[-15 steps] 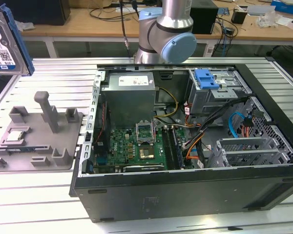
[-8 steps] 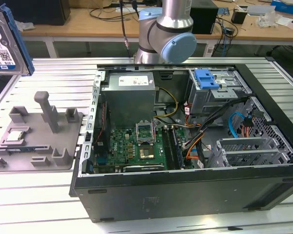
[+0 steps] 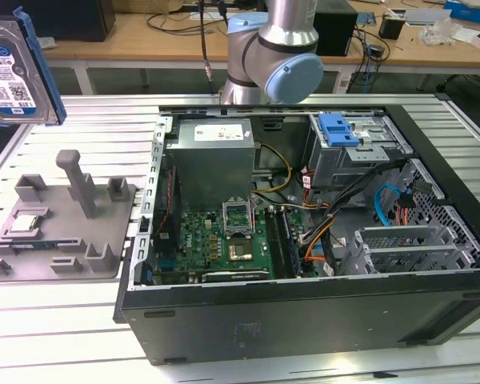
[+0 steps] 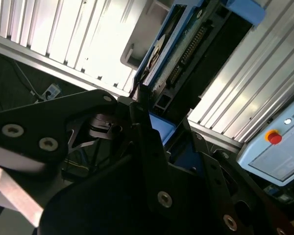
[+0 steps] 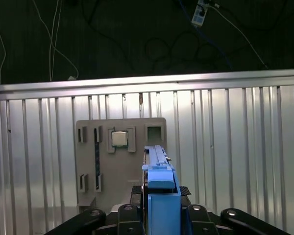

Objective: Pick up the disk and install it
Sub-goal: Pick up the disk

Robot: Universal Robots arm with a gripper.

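At the exterior view's far left, high above the desk (image 3: 80, 120), the disk (image 3: 16, 68) hangs upright, its white-and-blue label facing the camera and its blue carrier running along one side. In the second wrist view the pincer (image 4: 152, 105) has its black fingers (image 4: 139, 100) closed tight on the carrier's end, with the rest of the disk reaching away from them. Below the disk a grey parts fixture (image 3: 64, 232) sits on the slatted desk, its tall post (image 3: 76, 180) standing up.

Further right lies the open computer case (image 3: 304, 308), with the robot arm (image 3: 276, 56) rising behind it. Inside are a power supply (image 3: 212, 156), a green motherboard (image 3: 224, 236) and, toward the right, a drive cage (image 3: 344, 160) topped by a blue bracket (image 3: 338, 130).

Judging from the grip, only one end is held, so a knock could twist the disk or pull it loose. The post and the case's raised left wall (image 3: 148, 192) are the likeliest edges to catch it. Loose cables (image 3: 384, 200) crowd the cage and could snag the carrier. Room is widest above the fixture and over the case, and tightest around the cage.
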